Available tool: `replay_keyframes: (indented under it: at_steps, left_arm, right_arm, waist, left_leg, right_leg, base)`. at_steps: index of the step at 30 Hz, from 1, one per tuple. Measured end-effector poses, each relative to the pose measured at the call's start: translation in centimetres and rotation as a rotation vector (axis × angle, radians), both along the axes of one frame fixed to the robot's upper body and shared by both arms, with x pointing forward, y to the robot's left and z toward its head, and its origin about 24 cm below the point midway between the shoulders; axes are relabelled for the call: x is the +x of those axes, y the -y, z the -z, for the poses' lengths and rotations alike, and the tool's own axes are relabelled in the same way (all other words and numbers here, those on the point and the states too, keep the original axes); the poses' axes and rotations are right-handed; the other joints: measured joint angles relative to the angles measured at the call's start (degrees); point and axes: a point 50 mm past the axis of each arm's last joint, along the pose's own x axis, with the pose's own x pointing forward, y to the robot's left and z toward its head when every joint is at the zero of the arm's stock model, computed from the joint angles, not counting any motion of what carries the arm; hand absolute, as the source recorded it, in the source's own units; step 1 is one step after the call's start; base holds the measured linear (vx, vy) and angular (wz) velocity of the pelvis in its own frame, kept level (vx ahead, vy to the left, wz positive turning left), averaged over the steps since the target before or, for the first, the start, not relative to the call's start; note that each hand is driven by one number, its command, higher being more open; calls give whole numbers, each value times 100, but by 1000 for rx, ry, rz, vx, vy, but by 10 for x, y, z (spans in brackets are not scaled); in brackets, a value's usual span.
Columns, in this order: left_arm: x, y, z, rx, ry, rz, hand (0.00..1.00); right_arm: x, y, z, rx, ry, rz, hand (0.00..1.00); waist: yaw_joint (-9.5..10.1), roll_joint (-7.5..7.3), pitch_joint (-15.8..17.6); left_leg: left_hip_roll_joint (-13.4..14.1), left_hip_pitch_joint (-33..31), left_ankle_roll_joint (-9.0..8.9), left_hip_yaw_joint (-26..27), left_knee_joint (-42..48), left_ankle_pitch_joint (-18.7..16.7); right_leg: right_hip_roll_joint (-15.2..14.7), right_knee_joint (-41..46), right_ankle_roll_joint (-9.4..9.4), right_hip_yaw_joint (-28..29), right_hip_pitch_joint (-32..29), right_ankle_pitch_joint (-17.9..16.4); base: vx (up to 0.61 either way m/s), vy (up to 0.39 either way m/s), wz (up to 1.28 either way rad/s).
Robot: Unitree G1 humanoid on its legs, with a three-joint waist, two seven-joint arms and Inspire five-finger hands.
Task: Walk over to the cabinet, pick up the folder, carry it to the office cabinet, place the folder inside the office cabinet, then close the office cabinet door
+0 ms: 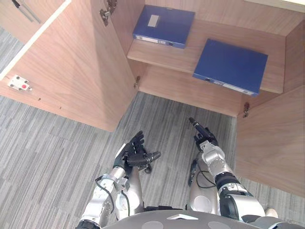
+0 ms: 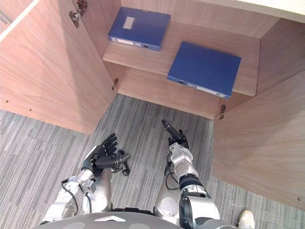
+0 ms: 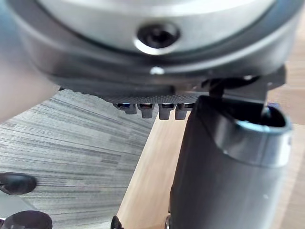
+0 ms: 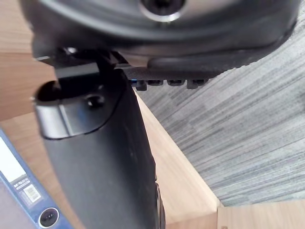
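Two blue folders lie flat on the shelf (image 1: 190, 59) of the open wooden cabinet. One folder (image 1: 164, 25) with a white label sits at the back left, the other folder (image 1: 232, 66) lies at the shelf's front right, its spine (image 4: 24, 188) showing in the right wrist view. My left hand (image 1: 135, 153) hangs open over the carpet below the shelf, fingers straight and thumb out, holding nothing. My right hand (image 1: 204, 135) also stands open and empty, fingers pointing mostly down at the carpet and only the thumb toward the cabinet's lower compartment, under the nearer folder.
The cabinet's left door (image 1: 71, 62) swings wide open at the left; the right door (image 1: 271, 143) stands open at the right. Grey striped carpet (image 1: 57, 157) covers the floor between them. A bare lower compartment (image 1: 190, 93) lies under the shelf.
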Motion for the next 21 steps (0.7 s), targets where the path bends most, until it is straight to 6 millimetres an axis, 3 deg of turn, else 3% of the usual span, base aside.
replay_keyframes:
  at_steps: [13,21]
  left_arm:
    - [-2,3,3,56,-3,-41,100]
    - [6,20,-16,145,111,74,100]
  right_arm:
    - [-7,-11,1,1,20,-21,100]
    - [-10,-17,2,-26,24,-57,100]
  waist:
    - [1,-55,-81]
    - [-2,-78,-116]
  left_leg:
    - [12,135,-59,93,-223,38]
    - [91,197,-54,206,-266,40]
  right_leg:
    - [95,-360,-18,31,88,178]
    - [214,-503,23,98,94,269]
  base:
    - [18,-1,-4]
    - [42,-14,-8]
